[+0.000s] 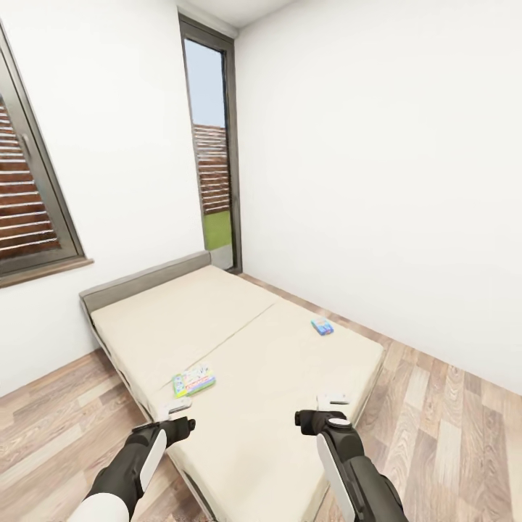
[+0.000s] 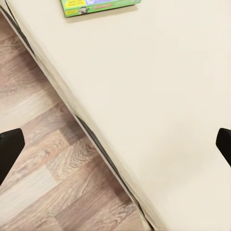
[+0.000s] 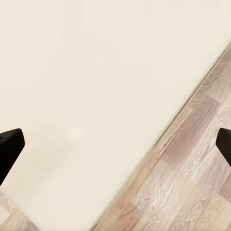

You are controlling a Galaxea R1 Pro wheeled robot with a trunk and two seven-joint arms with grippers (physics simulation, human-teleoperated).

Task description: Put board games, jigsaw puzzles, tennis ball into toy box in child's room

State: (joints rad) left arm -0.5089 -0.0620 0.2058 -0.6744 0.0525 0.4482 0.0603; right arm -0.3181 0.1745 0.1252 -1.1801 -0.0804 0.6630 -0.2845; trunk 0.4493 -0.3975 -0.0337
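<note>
While we're facing the bed (image 1: 239, 348), two of the board games are lying flat on its beige mattress: the white-green game (image 1: 194, 380) sits near the left edge, close to us, and the smaller blue game (image 1: 322, 326) is farther back toward the right edge, well apart from the first. In the left wrist view we catch the green game's cover (image 2: 98, 6) just past the bed's edge. Our left gripper (image 1: 176, 408) hangs over the near left edge of the mattress, just this side of the green box, fingers spread and holding nothing. Our right gripper (image 1: 335, 399) hovers over the near right part, also spread wide and empty. Wood floor (image 1: 449, 406) all around.
</note>
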